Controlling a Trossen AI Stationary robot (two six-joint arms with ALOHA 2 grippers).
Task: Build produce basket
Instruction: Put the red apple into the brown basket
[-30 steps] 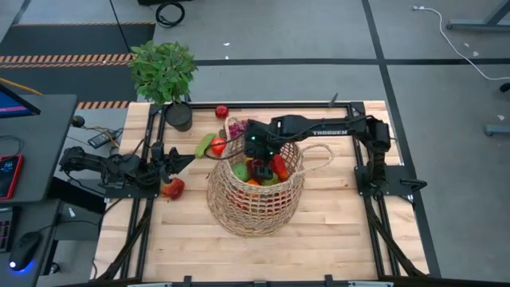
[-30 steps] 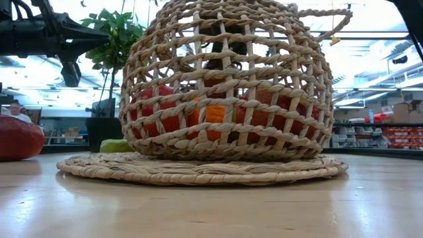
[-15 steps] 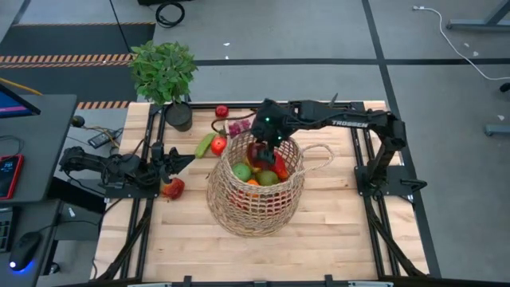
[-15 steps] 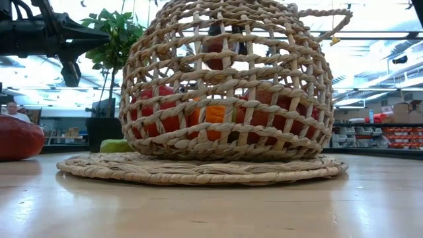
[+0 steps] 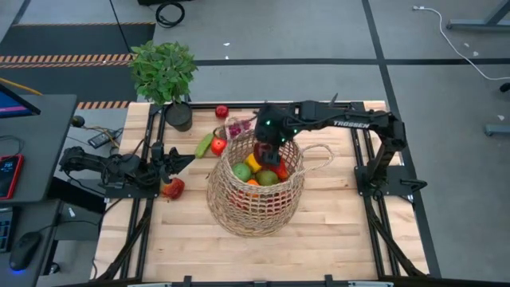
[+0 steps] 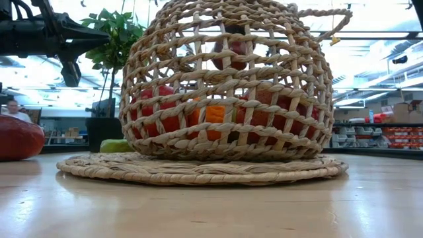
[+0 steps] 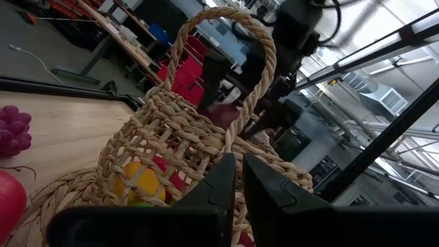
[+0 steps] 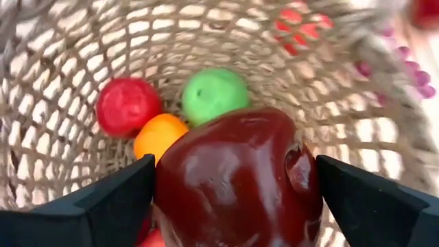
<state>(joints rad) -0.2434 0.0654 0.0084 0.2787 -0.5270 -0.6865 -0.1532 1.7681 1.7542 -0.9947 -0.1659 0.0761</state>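
Observation:
The tan wicker basket (image 5: pixel 253 203) stands mid-table and holds a green apple (image 8: pixel 214 95), an orange (image 8: pixel 159 136) and a red fruit (image 8: pixel 127 106). My right gripper (image 5: pixel 265 151) hangs over the basket's mouth with a dark red pepper (image 8: pixel 236 171) between its wide-set fingers. In the low view the pepper (image 6: pixel 228 54) hangs high inside the weave. My left gripper (image 7: pixel 236 185) waits shut and empty by the table's left edge, pointing at the basket. A cucumber (image 5: pixel 205 145), purple grapes (image 5: pixel 237 127) and red apples (image 5: pixel 173 188) (image 5: pixel 221 112) lie on the table. My right gripper pinches the red pepper by its two opposite sides (image 8: pixel 166 189), one finger (image 8: pixel 116 199) on each. The fingers slant down from above and from the table's right. The pepper is lifted clear, above the fruit in the basket and level with its upper rim.
A potted green plant (image 5: pixel 163 72) stands at the far left corner. The basket's loop handle (image 5: pixel 319 155) sticks out toward the right arm's base. A monitor and desk items (image 5: pixel 24 151) lie beyond the left edge. Bare wood (image 5: pixel 255 255) runs along the near edge.
My right gripper has risen from deep inside the basket to its mouth and drawn a little toward the far edge, with the red pepper between its fingers. For the last half second it has hardly moved. A yellow fruit now shows below it.

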